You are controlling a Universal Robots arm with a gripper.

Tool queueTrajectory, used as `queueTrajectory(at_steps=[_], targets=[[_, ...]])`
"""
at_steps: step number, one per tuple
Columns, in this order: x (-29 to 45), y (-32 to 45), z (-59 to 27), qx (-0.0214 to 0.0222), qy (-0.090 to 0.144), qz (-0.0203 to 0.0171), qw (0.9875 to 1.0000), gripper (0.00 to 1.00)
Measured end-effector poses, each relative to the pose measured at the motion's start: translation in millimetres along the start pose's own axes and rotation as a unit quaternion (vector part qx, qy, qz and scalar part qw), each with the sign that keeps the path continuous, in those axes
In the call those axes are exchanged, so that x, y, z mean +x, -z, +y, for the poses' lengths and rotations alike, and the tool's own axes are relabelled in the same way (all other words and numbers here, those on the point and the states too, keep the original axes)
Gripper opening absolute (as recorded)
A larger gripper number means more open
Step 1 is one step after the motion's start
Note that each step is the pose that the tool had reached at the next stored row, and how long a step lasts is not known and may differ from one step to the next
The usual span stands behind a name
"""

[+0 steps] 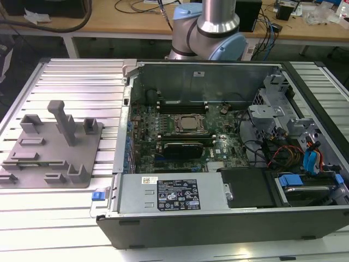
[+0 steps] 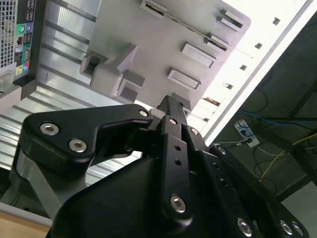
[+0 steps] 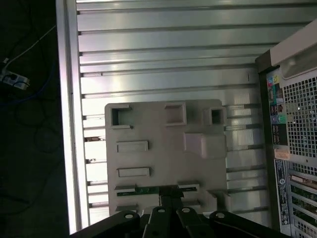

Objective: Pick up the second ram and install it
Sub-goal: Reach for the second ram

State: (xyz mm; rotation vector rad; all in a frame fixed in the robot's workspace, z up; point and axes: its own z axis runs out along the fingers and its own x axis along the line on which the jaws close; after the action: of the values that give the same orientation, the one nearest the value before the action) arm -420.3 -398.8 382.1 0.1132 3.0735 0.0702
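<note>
The bench [image 1: 71, 76] is ribbed aluminium, pale and shiny under the lights, with a wooden bench strewn with cables along the back wall [image 1: 136, 22]. Dark floor, a power strip [image 3: 12, 79] and loose leads lie off the bench's edge. An open computer case [image 1: 218, 218] lies on the bench, its board and CPU socket [image 1: 188, 124] exposed, a black card [image 1: 185, 148] just beside the socket. At the exterior view's left sits the grey holder tray [image 1: 49, 158], its posts and blocks standing up. The second ram [image 3: 148, 189] rests on edge in a slot near one edge of that tray, caught between two small end holders, a thin green strip in both wrist views [image 2: 185, 26]. The claw [image 3: 171, 191] hangs above the tray, apart from the stick, its tips clenched together on nothing [image 2: 171, 104]. Its black links hide part of the tray's edge.
</note>
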Motion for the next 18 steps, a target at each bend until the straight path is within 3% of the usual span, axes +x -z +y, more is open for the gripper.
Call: queueTrajectory(at_steps=[3,6,8,11,12,14,18], targets=[[8.5,-3.2,-0.9,0.0000,0.000,0.0000,1.0000,0.08],[9.1,-10.2,-2.2,0.0001,0.000,0.0010,1.0000,0.08],[9.4,-17.0,-5.0,0.0004,0.000,0.0042,1.0000,0.08],[9.4,-17.3,-5.1,0.0011,0.000,0.0044,1.0000,0.08],[9.3,-18.2,-5.1,0.0026,0.000,0.0067,1.0000,0.08],[8.6,-21.2,-5.9,0.0035,0.000,0.0149,0.9999,0.08],[5.8,-35.3,-13.9,0.0038,-0.001,0.0184,0.9998,0.08]])
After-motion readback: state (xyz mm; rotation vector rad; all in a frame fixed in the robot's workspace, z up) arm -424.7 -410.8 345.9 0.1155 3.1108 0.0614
